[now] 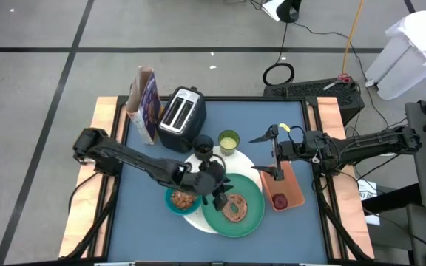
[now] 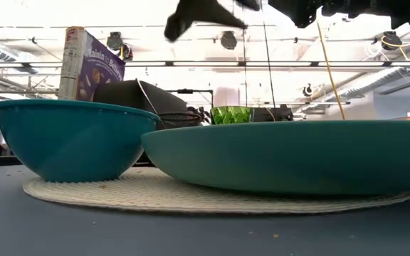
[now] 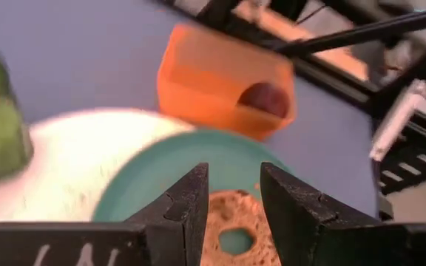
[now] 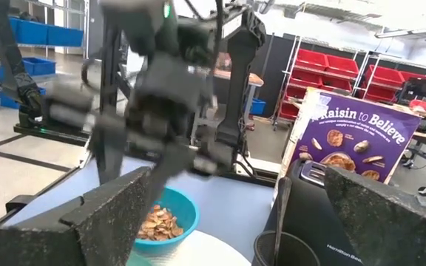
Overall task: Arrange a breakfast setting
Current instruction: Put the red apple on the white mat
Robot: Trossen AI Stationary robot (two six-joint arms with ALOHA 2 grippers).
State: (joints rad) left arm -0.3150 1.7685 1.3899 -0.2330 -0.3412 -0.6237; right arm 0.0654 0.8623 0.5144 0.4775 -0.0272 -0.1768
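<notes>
Left claw [image 1: 220, 193] moves high over the large green plate [image 1: 244, 222], fingers [image 3: 183, 210] parted, released, nothing between them. Plate holds a round bagel-like bread with a hole [image 1: 235, 207], seen just beyond the fingertips in the left wrist view. Plate sits on a white round woven mat or plate [image 1: 198, 219] on the blue counter [image 1: 302, 229]. Small teal bowl [image 1: 176, 202] with brown cereal pieces touches the same white round piece, on the left-arm side of the green plate. Black cup [image 1: 203, 145] and yellow-green cup [image 1: 228, 140] stand side by side behind the plates, close to the silver-black toaster [image 1: 183, 117]. Purple cereal box [image 1: 145, 103] stands upright beside the toaster. Small red fruit [image 1: 279, 199] lies inside the orange rectangular tray [image 1: 293, 191], on the right-arm side of the green plate. Right claw [image 1: 271, 152] held up above the far end of the tray, fingers [image 4: 117, 214] spread wide, released, empty. Spoon not made out.
</notes>
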